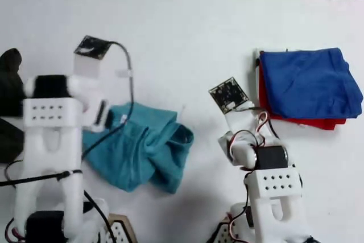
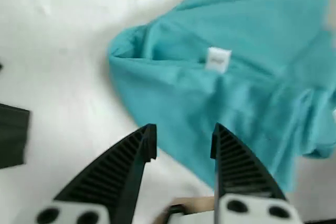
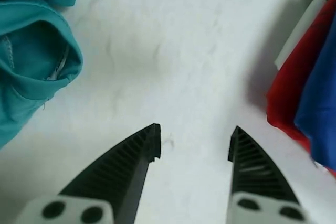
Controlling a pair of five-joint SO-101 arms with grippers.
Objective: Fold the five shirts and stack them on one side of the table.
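Observation:
A crumpled teal shirt [image 1: 142, 146] lies on the white table between the two arms, its white neck label [image 2: 218, 59] facing up. My left gripper [image 2: 184, 142] hangs open just over the shirt's near edge, holding nothing. My right gripper [image 3: 194, 142] is open above bare table, with the teal shirt [image 3: 31, 56] to one side and the folded stack to the other. That stack has a blue shirt [image 1: 310, 81] on top of a red shirt [image 1: 318, 122], with a white layer [image 3: 302, 27] showing at its edge.
A dark garment [image 1: 8, 92] lies at the table's left edge, beside the left arm; its corner [image 2: 13, 135] shows in the left wrist view. The table's far edge [image 1: 187, 21] is bare white cloth. Cables run from both arms' wrists.

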